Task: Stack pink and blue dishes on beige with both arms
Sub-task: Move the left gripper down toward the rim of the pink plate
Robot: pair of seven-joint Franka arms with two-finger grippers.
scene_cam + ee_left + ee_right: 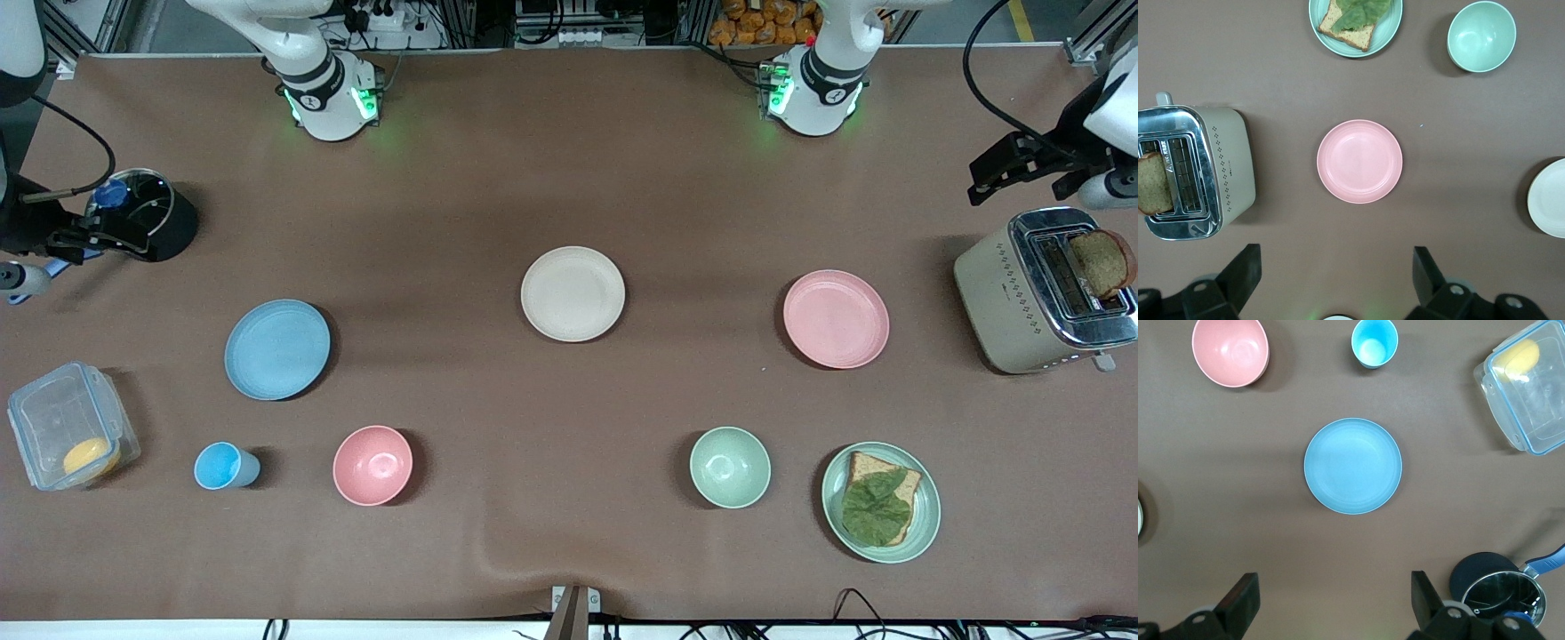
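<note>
The cream-beige plate (573, 293) lies at the table's middle. The pale pink plate (836, 318) (1359, 161) lies toward the left arm's end, beside the toaster. The light blue plate (276, 348) (1353, 466) lies toward the right arm's end. All three are bare and apart from one another. My left gripper (1337, 250) hangs open high over the table between its base and the pink plate, holding nothing. My right gripper (1333, 575) hangs open the same way, short of the blue plate. Both grippers show at the side edges of the front view, though both arms rise partly out of sight from their bases.
A toaster (1040, 293) holds bread at the left arm's end. A green plate with bread and a leaf (880, 502), a green bowl (730, 467), a pink bowl (372, 465) and a blue cup (222, 466) lie nearer the camera. A clear box (67, 427) and black pot (147, 213) are at the right arm's end.
</note>
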